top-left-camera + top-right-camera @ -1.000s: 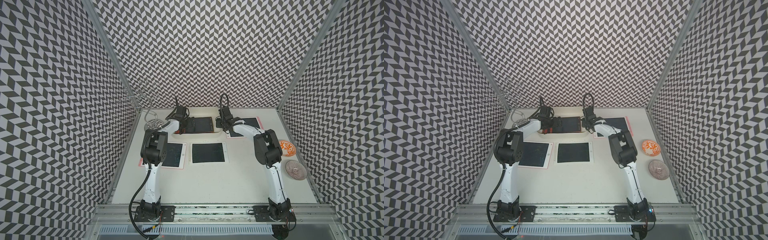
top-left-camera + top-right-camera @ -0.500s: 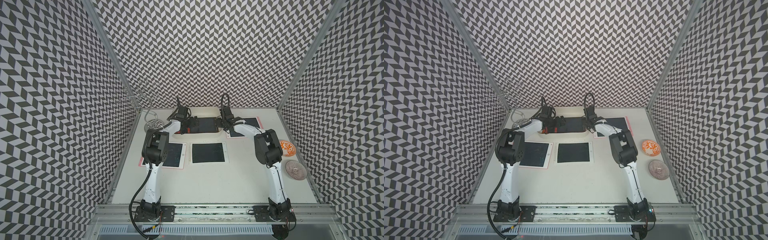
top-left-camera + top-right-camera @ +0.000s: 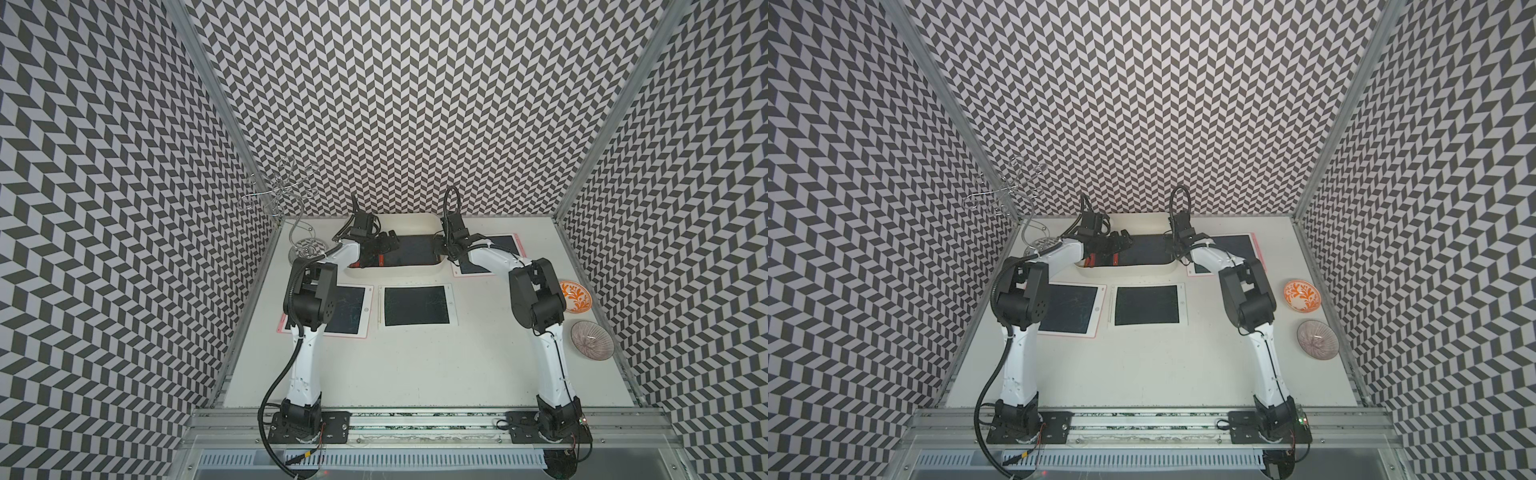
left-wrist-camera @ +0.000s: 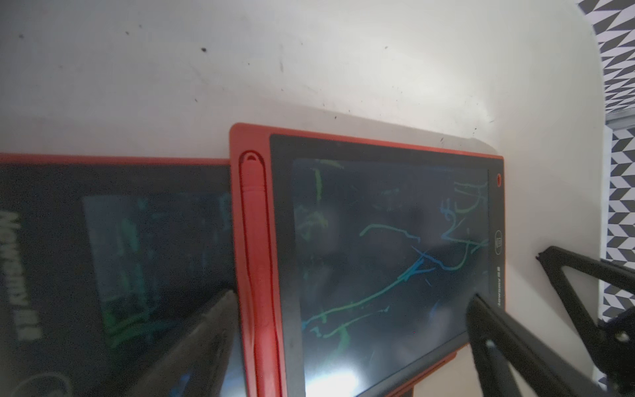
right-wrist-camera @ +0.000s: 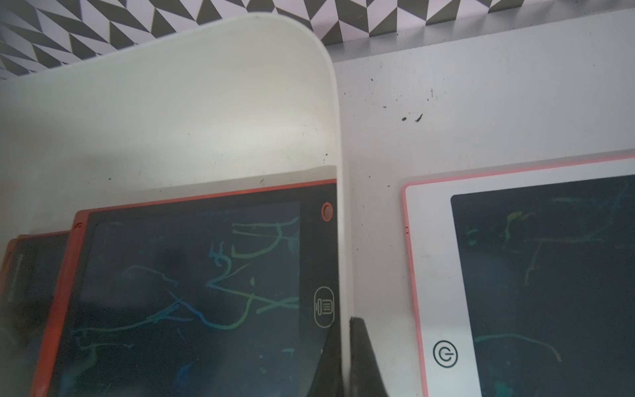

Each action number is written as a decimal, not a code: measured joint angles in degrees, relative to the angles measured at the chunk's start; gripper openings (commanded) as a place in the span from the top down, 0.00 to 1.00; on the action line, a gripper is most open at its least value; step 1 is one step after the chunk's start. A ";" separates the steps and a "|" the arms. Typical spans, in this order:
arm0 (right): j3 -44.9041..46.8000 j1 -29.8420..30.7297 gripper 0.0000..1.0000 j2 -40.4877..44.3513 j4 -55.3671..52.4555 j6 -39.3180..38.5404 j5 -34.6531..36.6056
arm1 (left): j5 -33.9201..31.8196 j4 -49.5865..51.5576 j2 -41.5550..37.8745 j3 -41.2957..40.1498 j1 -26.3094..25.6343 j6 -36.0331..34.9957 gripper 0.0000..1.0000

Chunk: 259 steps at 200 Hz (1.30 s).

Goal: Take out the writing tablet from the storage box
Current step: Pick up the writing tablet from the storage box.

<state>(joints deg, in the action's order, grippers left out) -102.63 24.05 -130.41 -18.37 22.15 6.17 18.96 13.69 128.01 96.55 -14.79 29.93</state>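
Poised to lift tablet (image 4: 378, 240) from box (image 5: 240, 103)
With left hand (image 4: 354, 297) spread over it, right hand (image 5: 343, 326) pinching box wall; likely light, stiff, slick, so take by the red frame edge

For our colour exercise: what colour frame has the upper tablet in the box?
Red frame; clearest in the left wrist view.

The white, black-jointed left arm (image 3: 306, 357) and right arm (image 3: 550, 357) both stretch forward with elbows raised. The black left gripper (image 3: 384, 246) points down, its jaws spread wide. The black right gripper (image 5: 343, 343) is pinched tight across the wall of the cream-white plastic storage box (image 5: 240, 86).
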 measured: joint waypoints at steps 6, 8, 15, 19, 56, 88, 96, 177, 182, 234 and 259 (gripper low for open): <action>0.00 -0.07 1.00 0.00 0.00 0.00 -0.02 | 0.31 -0.07 0.00 0.00 0.04 0.22 0.01; 0.00 -0.09 1.00 0.00 0.00 0.00 -0.02 | 0.42 -0.09 0.00 0.00 0.07 0.33 0.01; 0.00 -0.15 1.00 0.00 0.00 0.02 -0.02 | 0.74 -0.20 0.00 0.00 0.11 0.63 0.01; 0.00 -0.20 1.00 0.00 0.00 0.02 -0.02 | 0.96 -0.24 0.00 0.00 0.13 0.81 0.01; 0.00 -0.48 1.00 0.00 -0.02 0.02 -0.02 | 2.01 -0.39 0.00 -0.02 0.20 1.73 0.01; 0.00 -0.61 1.00 0.00 -0.02 0.09 -0.02 | 2.67 -0.42 -0.04 0.00 0.22 2.38 0.01; 0.00 -0.63 1.00 0.00 -0.04 0.13 -0.02 | 2.84 -0.42 -0.09 -0.02 0.22 2.60 0.01; 0.00 -0.63 1.00 0.00 -0.04 0.39 -0.02 | 3.93 -0.42 -2.84 -0.94 0.33 4.04 0.01; 0.00 -0.63 1.00 0.00 -0.04 0.39 -0.02 | 4.04 -0.48 -2.99 -1.01 0.35 4.17 0.01; 0.00 -0.68 1.00 0.00 -0.07 0.42 -0.07 | 4.98 -1.75 -4.50 -1.99 0.48 5.11 0.01; 0.04 -0.72 1.00 0.00 -0.04 0.44 -0.20 | 5.25 -2.34 -5.25 -2.27 0.48 5.75 0.01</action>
<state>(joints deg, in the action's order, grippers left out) -102.59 23.33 -130.41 -18.41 22.59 5.98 24.21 11.35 122.76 94.28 -14.31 35.68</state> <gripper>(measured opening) 0.048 0.993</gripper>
